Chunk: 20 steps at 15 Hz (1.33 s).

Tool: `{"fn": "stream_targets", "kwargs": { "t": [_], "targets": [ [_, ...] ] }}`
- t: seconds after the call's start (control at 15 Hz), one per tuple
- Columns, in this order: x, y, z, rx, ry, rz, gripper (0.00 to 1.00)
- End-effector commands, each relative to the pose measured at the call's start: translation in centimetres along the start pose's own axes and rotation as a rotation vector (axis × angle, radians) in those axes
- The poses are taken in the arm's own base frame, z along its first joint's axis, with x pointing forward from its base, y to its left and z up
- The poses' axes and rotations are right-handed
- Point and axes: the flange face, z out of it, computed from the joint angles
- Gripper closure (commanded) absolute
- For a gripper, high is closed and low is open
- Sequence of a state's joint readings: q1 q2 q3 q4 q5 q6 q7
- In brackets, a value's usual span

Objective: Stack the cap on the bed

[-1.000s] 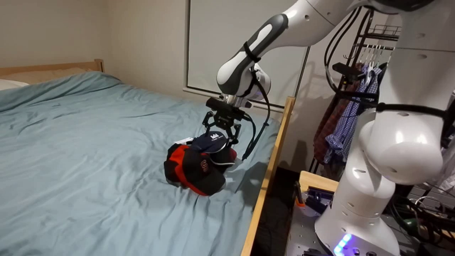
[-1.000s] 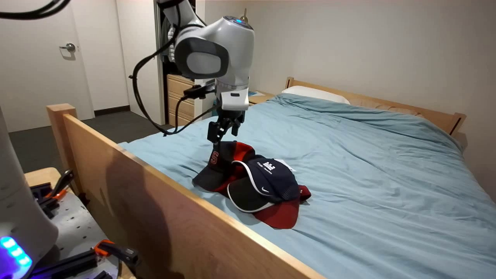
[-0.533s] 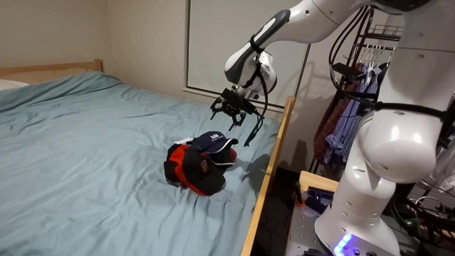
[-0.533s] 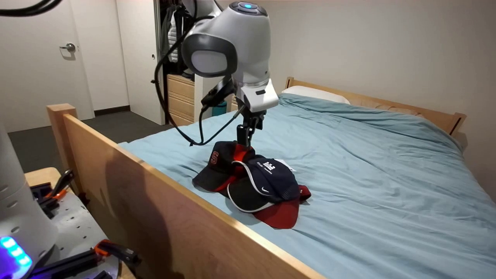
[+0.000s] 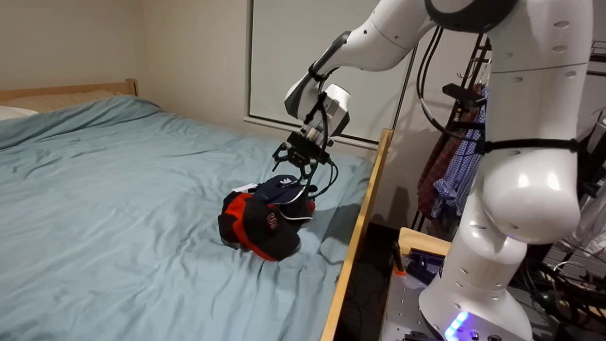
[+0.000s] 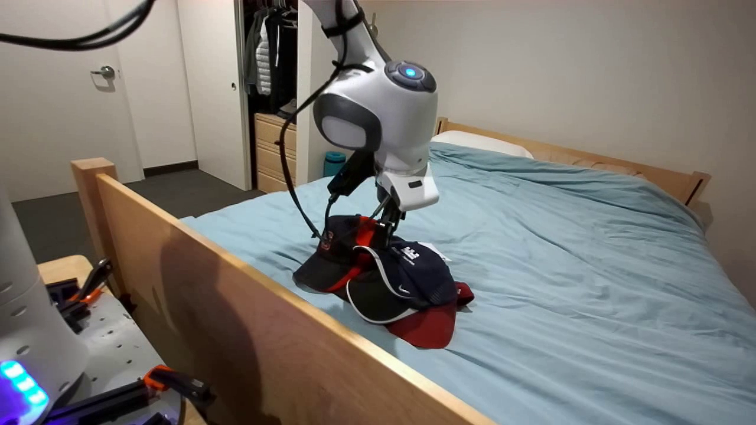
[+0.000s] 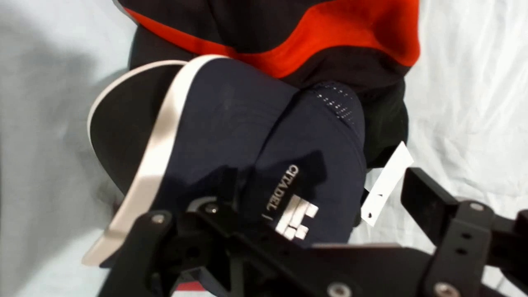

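In an exterior view, your gripper (image 5: 291,178) is hovering right over the navy cap (image 5: 272,191), fingers standing apart, one of them hanging in front of the brim; your white arm (image 5: 525,189) is arching over the wooden footboard (image 5: 360,225). On the bed (image 5: 123,213), the navy cap is lying right against the red-and-black cap (image 5: 258,232), a white tag (image 5: 244,188) sticking out just behind it. In an exterior view, the navy cap is sitting uppermost, a white-edged black brim (image 6: 375,298) and a dark red brim (image 6: 428,327) showing below; your fingers are overlapping here, so their spread isn't reading. A pale pillow (image 6: 478,141) is lying at the far end of the bed. In the wrist view, the fingers are standing well apart: one is hanging near where the brim meets the crown, the other is sitting past the crown, over the bed, near the tag. A white castle mark (image 7: 295,216) and CITADEL lettering (image 7: 282,188) are showing between them, while the red-and-black cap is lying alongside. Touching the navy cap or hovering just above it: you're getting no clear look, can't tell.
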<state>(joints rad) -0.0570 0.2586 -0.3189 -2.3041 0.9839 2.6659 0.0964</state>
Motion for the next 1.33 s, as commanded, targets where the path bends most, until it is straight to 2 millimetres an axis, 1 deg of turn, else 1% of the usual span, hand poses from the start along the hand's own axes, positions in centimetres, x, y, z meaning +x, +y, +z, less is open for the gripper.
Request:
{"fn": "stream_targets", "kwargs": {
  "t": [0.0, 0.13, 0.33, 0.4, 0.53, 0.67, 0.8, 0.93, 1.0, 1.07, 1.13, 1.27],
  "targets": [
    [1.0, 1.5, 2.7, -0.083, -0.019, 0.081, 0.00],
    [0.9, 2.7, 3.2, -0.145, -0.010, 0.130, 0.00],
    [0.0, 3.2, 3.4, -0.166, -0.039, 0.196, 0.00],
    [-0.1, 3.0, 3.3, -0.163, -0.029, 0.205, 0.00],
    [0.0, 2.2, 2.5, -0.137, -0.009, 0.182, 0.00],
    [0.1, 0.5, 1.4, -0.124, 0.020, 0.125, 0.00],
    [0.2, -0.9, -0.2, -0.120, 0.060, 0.061, 0.00],
    [0.0, -2.5, -3.2, -0.109, 0.097, -0.030, 0.00],
    [-0.2, -3.5, -5.0, -0.107, 0.106, -0.102, 0.00],
    [-0.2, -4.4, -6.4, -0.116, 0.114, -0.158, 0.00],
    [-0.3, -5.6, -8.2, -0.138, 0.100, -0.245, 0.00],
    [-0.9, -8.0, -11.0, -0.138, 0.053, -0.354, 0.00]
  ]
}}
